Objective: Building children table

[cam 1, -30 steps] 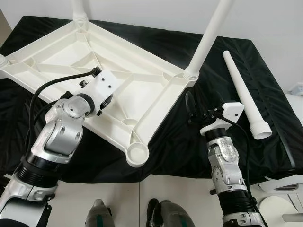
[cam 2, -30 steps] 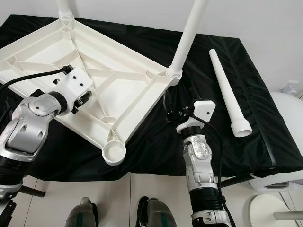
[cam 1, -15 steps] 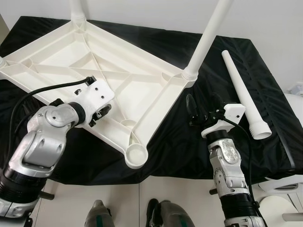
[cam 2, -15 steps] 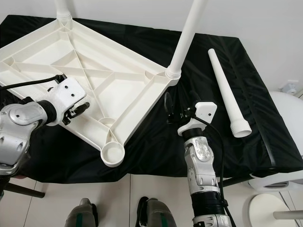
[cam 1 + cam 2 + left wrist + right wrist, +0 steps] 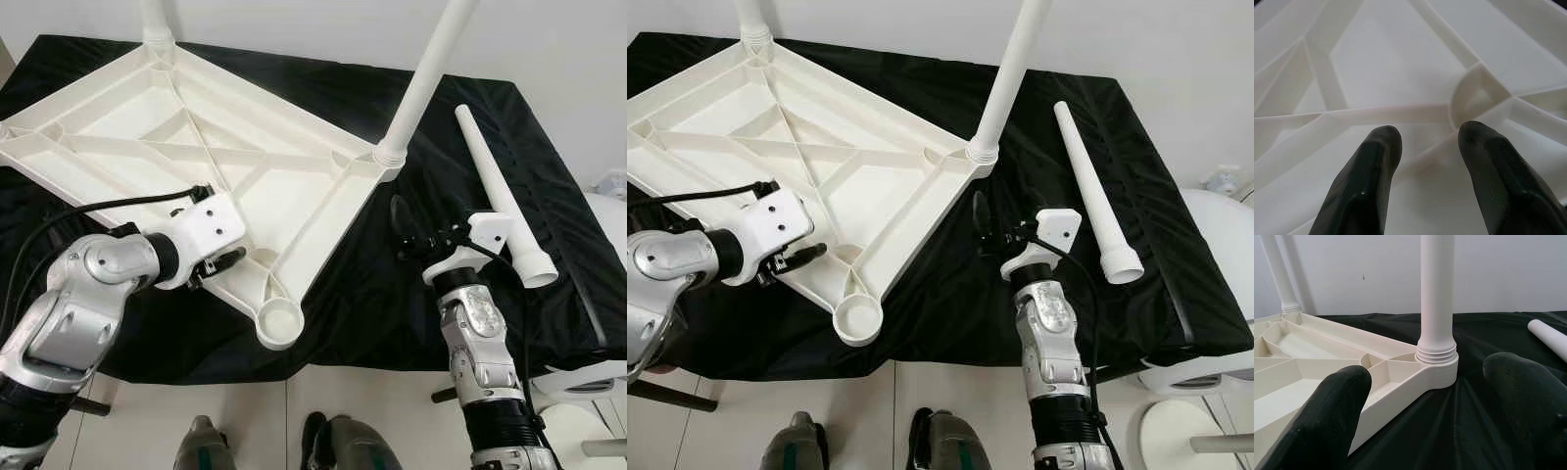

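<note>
A white plastic tabletop lies upside down on a black cloth. One white leg stands in its right corner and another in the far corner. The near corner socket is bare. A loose white leg lies on the cloth at the right. My left gripper is open over the tabletop's near edge, close to the bare socket, its fingers holding nothing. My right gripper is open just above the cloth, pointing at the base of the right leg.
The black cloth covers a table whose front edge runs just beyond the socket. A white round stool stands at the right. My feet are on the tiled floor below. A white wall is behind.
My left arm has pulled back from over the tabletop's middle to its near edge. The right gripper has stayed almost where it was, still open.
</note>
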`<state>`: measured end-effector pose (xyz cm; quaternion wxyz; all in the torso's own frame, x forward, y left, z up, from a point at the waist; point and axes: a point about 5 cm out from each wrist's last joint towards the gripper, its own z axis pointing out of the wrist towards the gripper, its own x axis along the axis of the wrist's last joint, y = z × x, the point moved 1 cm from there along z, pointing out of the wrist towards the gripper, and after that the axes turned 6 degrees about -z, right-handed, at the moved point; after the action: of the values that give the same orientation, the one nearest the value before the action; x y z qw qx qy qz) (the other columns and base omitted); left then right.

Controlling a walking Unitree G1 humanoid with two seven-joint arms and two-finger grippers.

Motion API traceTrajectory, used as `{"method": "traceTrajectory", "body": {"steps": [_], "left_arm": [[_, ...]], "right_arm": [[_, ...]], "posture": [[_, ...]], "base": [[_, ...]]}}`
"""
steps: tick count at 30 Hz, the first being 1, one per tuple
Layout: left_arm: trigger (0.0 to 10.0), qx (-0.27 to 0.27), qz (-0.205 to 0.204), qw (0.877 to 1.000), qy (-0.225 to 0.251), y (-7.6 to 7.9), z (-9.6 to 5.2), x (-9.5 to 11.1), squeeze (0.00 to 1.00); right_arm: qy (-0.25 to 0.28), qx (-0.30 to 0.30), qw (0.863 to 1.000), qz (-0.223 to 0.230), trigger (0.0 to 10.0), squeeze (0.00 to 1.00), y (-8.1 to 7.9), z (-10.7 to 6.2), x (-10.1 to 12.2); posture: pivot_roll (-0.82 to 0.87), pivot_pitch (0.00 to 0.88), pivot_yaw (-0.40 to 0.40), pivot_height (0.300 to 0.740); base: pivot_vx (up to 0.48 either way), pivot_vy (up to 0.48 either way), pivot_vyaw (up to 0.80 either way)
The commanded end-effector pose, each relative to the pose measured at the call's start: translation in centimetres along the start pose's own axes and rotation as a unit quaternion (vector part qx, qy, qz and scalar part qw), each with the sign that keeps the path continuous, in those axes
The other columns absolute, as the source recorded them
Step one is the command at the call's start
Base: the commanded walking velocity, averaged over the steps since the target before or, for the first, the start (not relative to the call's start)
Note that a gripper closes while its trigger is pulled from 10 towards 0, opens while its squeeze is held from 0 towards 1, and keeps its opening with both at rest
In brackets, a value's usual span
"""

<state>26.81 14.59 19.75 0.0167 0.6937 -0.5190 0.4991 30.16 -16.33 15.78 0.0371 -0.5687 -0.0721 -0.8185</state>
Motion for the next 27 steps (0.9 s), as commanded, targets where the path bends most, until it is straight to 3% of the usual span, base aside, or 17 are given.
{"method": "traceTrajectory", "body": {"steps": [1, 6, 20, 22, 24, 27], "left_arm": [[10.0, -0.031, 0.016, 0.999, 0.007, 1.1, 0.2, 0.3, 0.0], [10.0, -0.054, 0.028, 0.998, 0.005, 2.0, 0.3, 0.2, 0.0], [10.0, -0.05, 0.035, 0.998, 0.018, 2.5, 1.0, 0.7, 0.0], [10.0, -0.054, 0.033, 0.998, 0.021, 2.8, 1.2, 0.8, 0.0], [10.0, -0.077, 0.035, 0.996, 0.03, 4.3, 1.6, 1.1, 0.0], [10.0, -0.081, 0.035, 0.996, 0.033, 4.5, 1.7, 1.3, 0.0]], "right_arm": [[0.0, -0.004, 1.0, -0.003, 10.0, 0.0, 0.3, 0.1, 0.1], [-0.001, -0.004, 1.0, -0.004, 10.0, 0.0, 0.4, 0.2, 0.1], [-0.004, -0.007, 1.0, -0.007, 10.0, 0.0, 0.7, 0.3, 0.1], [-0.009, -0.008, 1.0, -0.004, 10.0, 0.0, 0.7, 0.3, 0.0], [-0.023, -0.018, 1.0, -0.005, 10.0, 0.0, 1.2, 0.1, -0.3], [-0.025, -0.021, 0.999, -0.007, 10.0, 0.0, 1.3, 0.0, -0.4]], "posture": [[0.08, 0.09, -0.125, 0.74], [0.08, 0.084, -0.126, 0.74], [0.07, 0.077, -0.126, 0.74], [0.07, 0.078, -0.125, 0.74], [0.06, 0.083, -0.123, 0.74], [0.06, 0.083, -0.123, 0.74]], "base": [[0.0, 0.0, 0.0], [0.0, 0.0, 0.0], [0.0, 0.0, 0.0], [0.0, 0.0, 0.0], [0.0, 0.0, 0.0], [0.0, 0.0, 0.0]]}}
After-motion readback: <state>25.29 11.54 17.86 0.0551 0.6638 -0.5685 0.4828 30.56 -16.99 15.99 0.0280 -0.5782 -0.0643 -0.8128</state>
